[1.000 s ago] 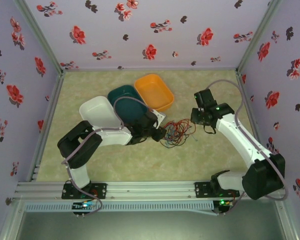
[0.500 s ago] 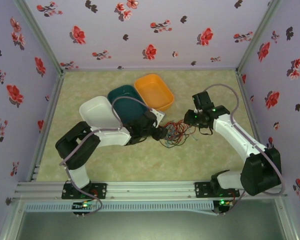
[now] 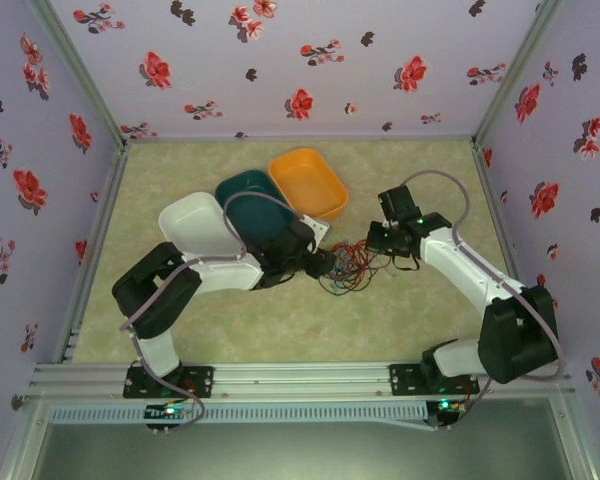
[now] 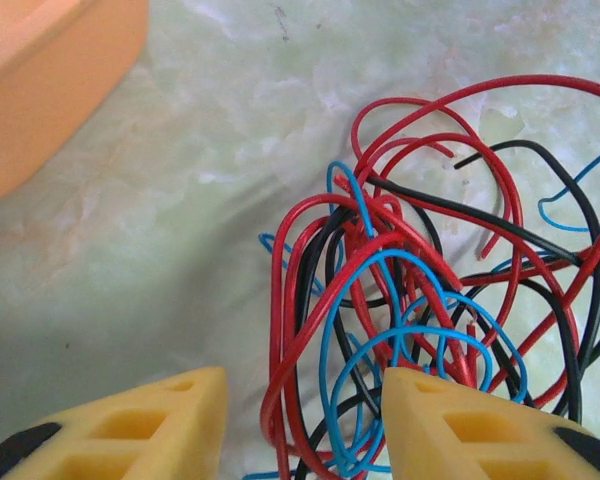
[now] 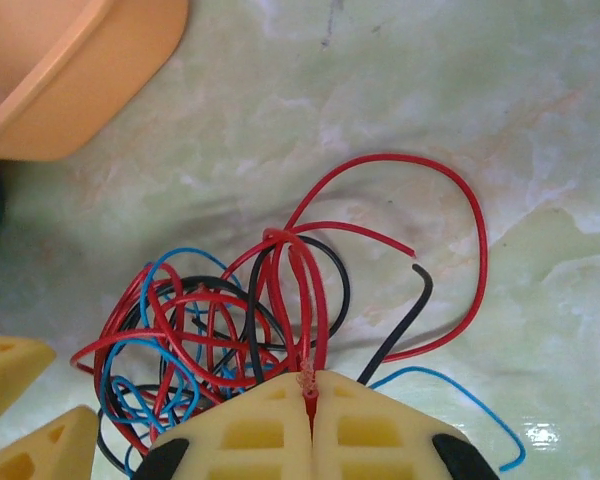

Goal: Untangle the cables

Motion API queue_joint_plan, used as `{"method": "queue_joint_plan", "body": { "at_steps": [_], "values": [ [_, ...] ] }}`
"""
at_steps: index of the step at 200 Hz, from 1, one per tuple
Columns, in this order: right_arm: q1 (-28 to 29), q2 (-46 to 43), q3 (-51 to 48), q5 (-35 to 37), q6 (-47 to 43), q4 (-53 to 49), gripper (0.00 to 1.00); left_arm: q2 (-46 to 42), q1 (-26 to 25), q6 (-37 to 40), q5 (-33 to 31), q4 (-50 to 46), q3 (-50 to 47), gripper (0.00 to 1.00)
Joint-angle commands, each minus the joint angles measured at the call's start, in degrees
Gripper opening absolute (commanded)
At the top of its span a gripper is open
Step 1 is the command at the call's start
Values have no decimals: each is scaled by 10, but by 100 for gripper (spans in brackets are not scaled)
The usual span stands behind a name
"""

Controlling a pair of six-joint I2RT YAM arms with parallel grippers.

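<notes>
From above, the cables lay in one small tangle of red, black and blue on the pale green table, near its middle and just in front of the orange bowl; a teal bowl and a white bowl sat in a row to the left of that one; my left pincer reached into the tangle from the left and my right pincer met it from the right, the bundle between the two; from that height I could not tell how either pincer's jaws stood.

From my left wrist, my left pincer stood with its yellow fingers apart; several red and blue loops of the cables ran down into the gap between them, clamped by neither; the knot spread out ahead of the fingers and to their right on the table; a corner of the orange bowl showed at the upper left, well apart from the wires.

From my right wrist, my right pincer was pressed together on a tight red loop of the cables, pinched right at the fingertips; the rest of the tangle lay to the left of the fingers, with one long red arc, a black end and a blue end trailing to the right; the left pincer's fingers sat at the tangle's lower left edge; the orange bowl filled the upper left corner.
</notes>
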Motion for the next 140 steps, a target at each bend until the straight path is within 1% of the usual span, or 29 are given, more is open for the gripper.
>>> {"method": "queue_joint_plan", "body": {
  "at_steps": [1, 36, 59, 65, 90, 115, 140],
  "values": [
    [20, -20, 33, 37, -12, -28, 0, 23, 3, -3, -6, -18, 30, 41],
    [43, -55, 70, 54, -24, -66, 0, 47, 2, -8, 11, -19, 45, 35],
    [46, -80, 89, 28, -29, -75, 0, 57, 2, -11, 15, -28, 53, 28],
    [47, -87, 92, 20, -29, -74, 0, 59, 2, -10, 16, -31, 54, 24],
    [47, -114, 111, -6, -30, -75, 0, 65, 2, -9, 15, -41, 58, 16],
    [47, -127, 143, -30, -40, -87, 0, 65, 2, -12, 16, -35, 52, 15],
    [47, -135, 185, -31, -55, -112, 0, 66, 2, -13, 15, -34, 49, 14]
  ]
}}
